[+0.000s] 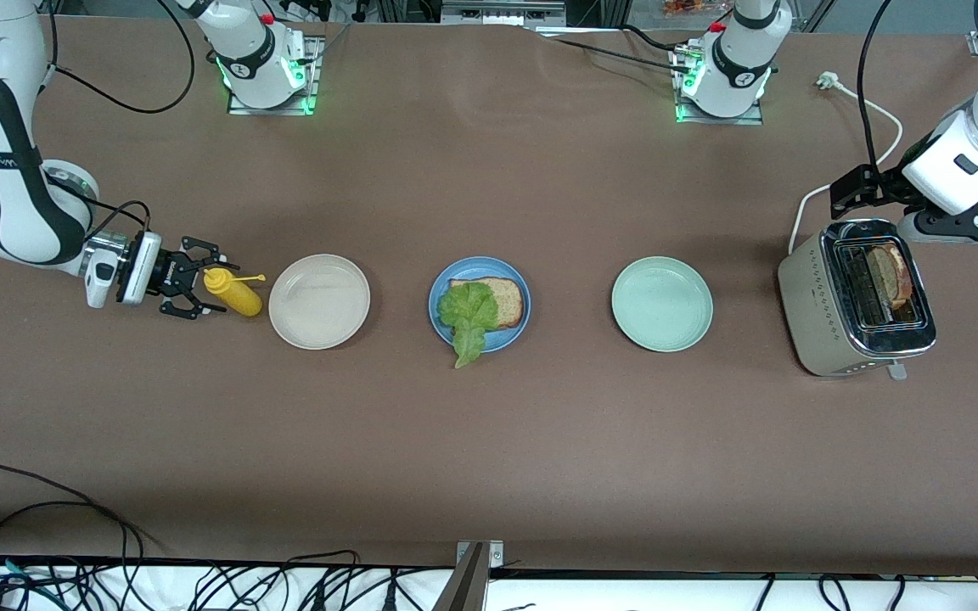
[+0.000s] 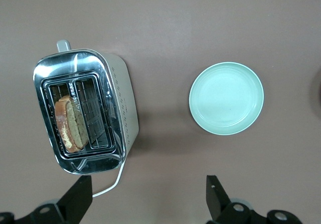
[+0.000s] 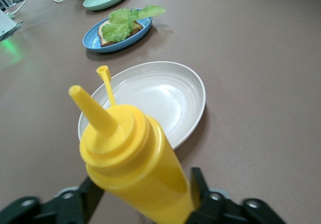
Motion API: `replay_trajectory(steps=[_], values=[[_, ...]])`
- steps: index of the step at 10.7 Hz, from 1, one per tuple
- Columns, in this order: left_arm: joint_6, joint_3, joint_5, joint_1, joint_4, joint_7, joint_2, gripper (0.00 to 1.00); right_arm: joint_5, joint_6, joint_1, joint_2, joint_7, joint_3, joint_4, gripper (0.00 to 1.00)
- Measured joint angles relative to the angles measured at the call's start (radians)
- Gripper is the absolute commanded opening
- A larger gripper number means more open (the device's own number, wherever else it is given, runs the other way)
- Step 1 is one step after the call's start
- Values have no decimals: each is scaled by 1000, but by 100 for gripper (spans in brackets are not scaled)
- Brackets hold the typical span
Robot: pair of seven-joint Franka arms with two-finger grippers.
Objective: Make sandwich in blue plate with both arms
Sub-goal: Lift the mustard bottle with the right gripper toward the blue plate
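The right end effector (image 1: 192,288) is around the yellow bottle (image 1: 234,293), at 9 o'clock from the white plate (image 1: 319,322). I cannot tell if it grips yet. It should squeeze the middle softly and keep the bottle upright.

The left end effector (image 1: 850,188) hangs released by the toaster (image 1: 812,297), waiting.

The blue plate (image 1: 506,338) sits mid-worktop with 1 toast (image 1: 508,299) and 1 lettuce leaf (image 1: 468,314).

I count 3 plates, 2 toasts, 1 bottle.

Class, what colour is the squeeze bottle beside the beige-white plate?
The squeeze bottle is bright yellow all over, nozzle and cap included; it shows best in the right wrist view.
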Motion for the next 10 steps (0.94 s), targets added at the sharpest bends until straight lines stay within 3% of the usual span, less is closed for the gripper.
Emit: replay_trajectory(steps=[2,5,7,10], values=[[0,0,0,0,0,0,0,100,3,0,1,0,0,7,7,11],[0,0,0,0,0,0,0,100,-5,0,16,-1,69,14,47,11],[0,0,0,0,0,0,0,100,-143,-1,32,-10,277,31,125,10],[0,0,0,0,0,0,0,100,-379,-40,43,-55,629,108,239,10]])
